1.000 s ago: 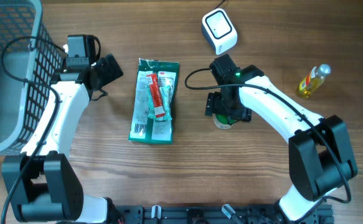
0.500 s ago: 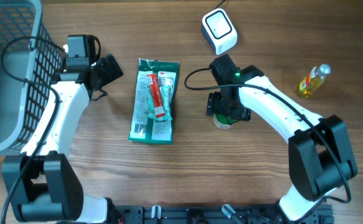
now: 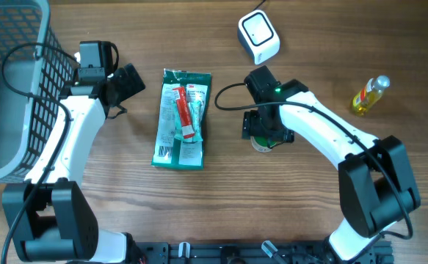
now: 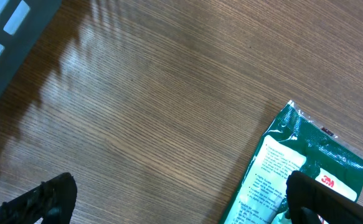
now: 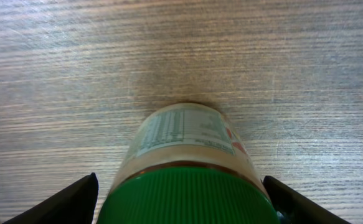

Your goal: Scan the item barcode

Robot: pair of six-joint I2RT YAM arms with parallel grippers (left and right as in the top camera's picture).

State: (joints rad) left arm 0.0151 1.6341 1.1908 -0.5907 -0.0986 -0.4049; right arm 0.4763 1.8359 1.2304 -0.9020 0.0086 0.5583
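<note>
A jar with a green ribbed lid (image 5: pixel 187 196) and a printed label stands upright on the wooden table; from overhead only a bit of the jar (image 3: pixel 261 144) shows under the arm. My right gripper (image 5: pixel 181 200) straddles the lid, one dark finger against each side, shut on it. The white barcode scanner (image 3: pixel 258 37) sits at the back, beyond that arm. My left gripper (image 4: pixel 178 199) hangs open over bare wood, its right fingertip (image 4: pixel 321 199) above the corner of a green packet (image 4: pixel 293 168). In the overhead view the left gripper (image 3: pixel 129 82) is left of that packet.
The green packet (image 3: pixel 182 117) with a red tube printed on it lies flat mid-table. A small yellow bottle (image 3: pixel 368 95) lies at the far right. A grey wire basket (image 3: pixel 8 88) fills the left edge, beside the left arm.
The right arm barely moved and its jaws closed a little onto the jar's lid. The jar, the packet and the left arm stayed put.
</note>
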